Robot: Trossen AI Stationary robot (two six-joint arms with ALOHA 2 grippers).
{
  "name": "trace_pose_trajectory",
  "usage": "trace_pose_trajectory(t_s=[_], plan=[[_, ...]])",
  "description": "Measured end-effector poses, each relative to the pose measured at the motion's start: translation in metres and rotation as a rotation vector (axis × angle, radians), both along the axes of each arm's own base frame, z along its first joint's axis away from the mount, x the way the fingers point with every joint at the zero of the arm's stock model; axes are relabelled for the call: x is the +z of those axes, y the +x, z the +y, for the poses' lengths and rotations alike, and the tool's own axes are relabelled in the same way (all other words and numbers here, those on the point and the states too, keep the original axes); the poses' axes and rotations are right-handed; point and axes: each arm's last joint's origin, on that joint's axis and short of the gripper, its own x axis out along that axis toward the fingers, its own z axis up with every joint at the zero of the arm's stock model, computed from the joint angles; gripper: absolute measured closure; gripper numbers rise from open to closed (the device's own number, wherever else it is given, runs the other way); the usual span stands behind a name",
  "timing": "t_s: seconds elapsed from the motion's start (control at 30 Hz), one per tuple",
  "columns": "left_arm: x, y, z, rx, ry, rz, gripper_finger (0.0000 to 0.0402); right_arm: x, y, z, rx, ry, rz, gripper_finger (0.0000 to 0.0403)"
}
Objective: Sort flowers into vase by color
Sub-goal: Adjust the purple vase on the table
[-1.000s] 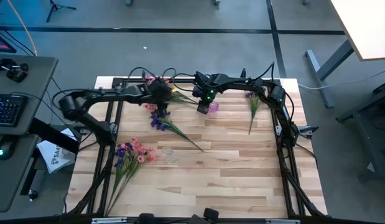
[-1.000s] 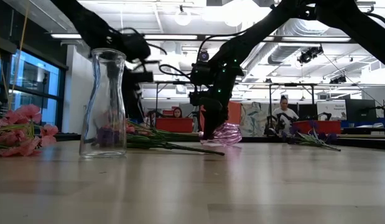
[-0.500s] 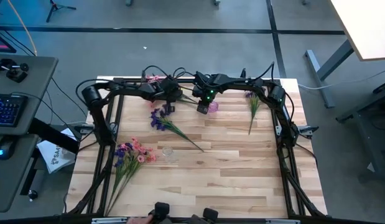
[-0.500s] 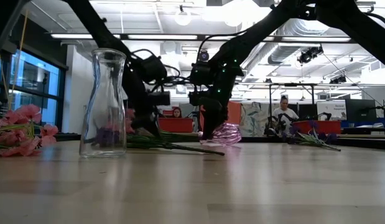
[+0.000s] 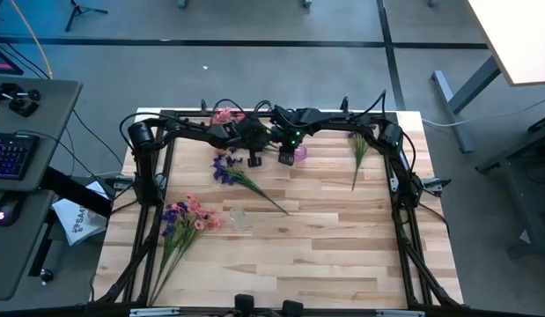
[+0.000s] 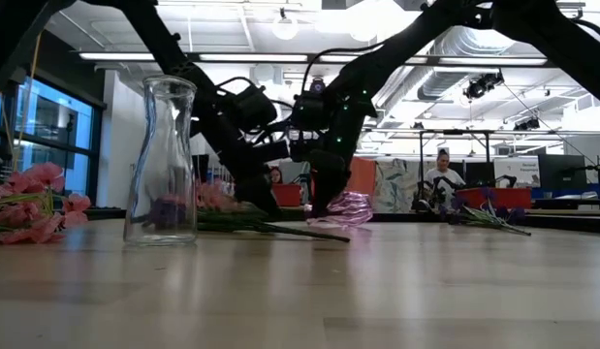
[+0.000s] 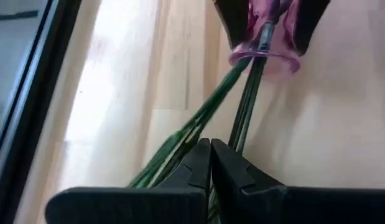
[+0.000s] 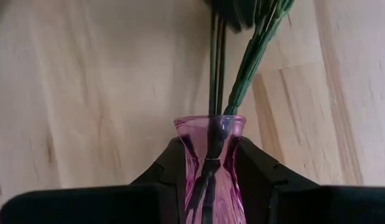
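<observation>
My right gripper is shut on a pink glass vase at the table's far middle. Green flower stems run out of the vase's mouth toward the far left, where pink blossoms lie. My left gripper is shut and sits just left of the vase, right over these stems. A clear glass vase stands upright nearer the front. A purple spray lies on the table between the two vases. My left gripper's shut fingertips lie over the green stems a little way from the vase's mouth. The fingers hide the spot, so I cannot tell whether they touch or pinch a stem. My right gripper pinches the pink vase's neck, just below the mouth, between its two fingers. The fingers slant down from above and lie across the vase. The vase is tipped over with its mouth toward the table's left, low at the table top.
A mixed pink and purple bunch lies at the near left. A green spray with purple blossoms lies at the far right. The black frame rails run along both table sides. A desk with a keyboard stands to the left.
My left gripper has gone down and toward the table's right, along the stems, until it is close beside the pink vase. My right gripper and the vase have kept their place.
</observation>
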Motion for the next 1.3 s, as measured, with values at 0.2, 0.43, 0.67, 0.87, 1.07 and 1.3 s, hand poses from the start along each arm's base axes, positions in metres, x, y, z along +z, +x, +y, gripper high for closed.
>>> trace_pose_trajectory(t_s=[0.2,0.43,0.67,0.87,1.07,1.3], plan=[[0.002,0.004,-0.01,0.0,-0.031,-0.01,0.0401,0.006,-0.001,-0.001,-0.013,-0.002,-0.02,0.0322],[0.027,-0.008,-0.015,-0.014,-0.086,-0.003,0.0401,0.02,-0.006,-0.007,-0.015,0.028,-0.066,0.0327],[0.067,-0.027,-0.015,-0.03,-0.085,-0.043,0.0401,0.021,-0.006,-0.007,-0.005,0.035,-0.075,0.0331],[0.108,-0.052,-0.019,-0.018,-0.069,-0.093,0.0401,0.023,-0.004,-0.005,0.002,0.093,-0.122,0.0331],[0.138,-0.084,-0.023,0.003,-0.161,-0.26,0.0401,0.027,-0.005,-0.005,0.003,0.116,-0.168,0.0331],[0.138,-0.118,-0.034,0.1,-0.227,-0.467,0.0401,0.025,-0.04,0.014,-0.084,0.144,-0.285,0.0331]])
